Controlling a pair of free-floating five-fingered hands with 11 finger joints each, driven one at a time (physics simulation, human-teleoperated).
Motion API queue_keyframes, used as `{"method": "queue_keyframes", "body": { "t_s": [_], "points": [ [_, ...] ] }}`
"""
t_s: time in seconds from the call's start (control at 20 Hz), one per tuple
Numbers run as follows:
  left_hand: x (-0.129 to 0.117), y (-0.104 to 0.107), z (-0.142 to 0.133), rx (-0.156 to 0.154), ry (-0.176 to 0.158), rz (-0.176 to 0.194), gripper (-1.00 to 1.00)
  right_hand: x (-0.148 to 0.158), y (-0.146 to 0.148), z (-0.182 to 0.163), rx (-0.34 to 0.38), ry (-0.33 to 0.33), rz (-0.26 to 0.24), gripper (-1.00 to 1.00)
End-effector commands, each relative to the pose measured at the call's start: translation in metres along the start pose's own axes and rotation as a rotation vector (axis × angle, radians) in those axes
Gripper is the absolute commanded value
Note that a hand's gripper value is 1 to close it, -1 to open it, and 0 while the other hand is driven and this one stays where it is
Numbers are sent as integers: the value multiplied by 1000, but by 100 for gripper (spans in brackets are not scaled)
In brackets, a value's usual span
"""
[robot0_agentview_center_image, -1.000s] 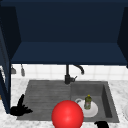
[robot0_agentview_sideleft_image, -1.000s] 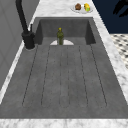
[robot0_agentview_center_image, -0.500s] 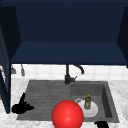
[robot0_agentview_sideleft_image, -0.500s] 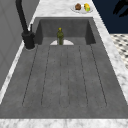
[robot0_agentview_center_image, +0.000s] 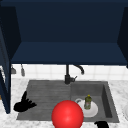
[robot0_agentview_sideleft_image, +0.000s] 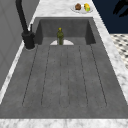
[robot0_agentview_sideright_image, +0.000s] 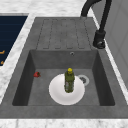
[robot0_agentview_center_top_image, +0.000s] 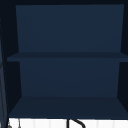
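Note:
My left hand (robot0_agentview_center_image: 23, 105) lines up with the left end of the grey draining board (robot0_agentview_center_image: 45, 97) in the front view but isn't over it, open with its fingers spread and holding nothing. My right hand (robot0_agentview_center_image: 102, 124) sits at the bottom edge, just in front of the sink basin's (robot0_agentview_center_image: 105, 100) front rim, and appears as a dark shape with stretched fingers (robot0_agentview_sideleft_image: 121, 7) in the left side view. A green bottle (robot0_agentview_center_image: 88, 102) (robot0_agentview_sideright_image: 69, 80) stands upright on a white plate (robot0_agentview_center_image: 93, 112) (robot0_agentview_sideright_image: 56, 92) in the basin. A red ball (robot0_agentview_center_image: 67, 115) shows low in the front view, between the hands.
A black tap (robot0_agentview_center_image: 68, 76) (robot0_agentview_sideright_image: 100, 37) stands behind the basin. A small red thing (robot0_agentview_sideright_image: 37, 74) lies by the basin's front wall. A plate of fruit (robot0_agentview_sideleft_image: 82, 7) rests on the counter right of the sink. An open dark blue cabinet (robot0_agentview_center_top_image: 67, 57) hangs above.

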Motion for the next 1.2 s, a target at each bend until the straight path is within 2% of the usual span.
{"method": "queue_keyframes", "body": {
  "t_s": [0.0,0.05,0.1,0.15,0.2,0.25,0.3,0.35,0.45,0.65,1.15],
  "points": [
    [0,0,-8,38,17,16,-100,0,0,0,0,0,0,0],
    [0,-1,-3,4,-1,2,-100,0,0,0,0,0,0,0],
    [0,-1,-4,1,-1,1,-100,0,0,0,0,0,0,0],
    [-6,1,-9,24,5,-22,-100,0,0,0,0,0,0,0],
    [-5,1,-14,64,38,-24,-100,0,0,0,0,0,0,0],
    [-4,0,-13,71,36,-23,-100,0,0,0,0,0,0,0],
    [-2,0,-16,108,60,-21,-100,0,0,0,0,0,0,0],
    [0,1,-15,128,79,1,-100,0,0,0,0,0,0,0],
    [1,2,-17,138,67,9,-100,0,0,0,0,0,0,0],
    [2,2,-18,131,56,22,-100,0,0,0,0,0,0,0],
    [6,3,-23,124,68,36,-100,0,0,0,0,0,0,0]
  ]
}}
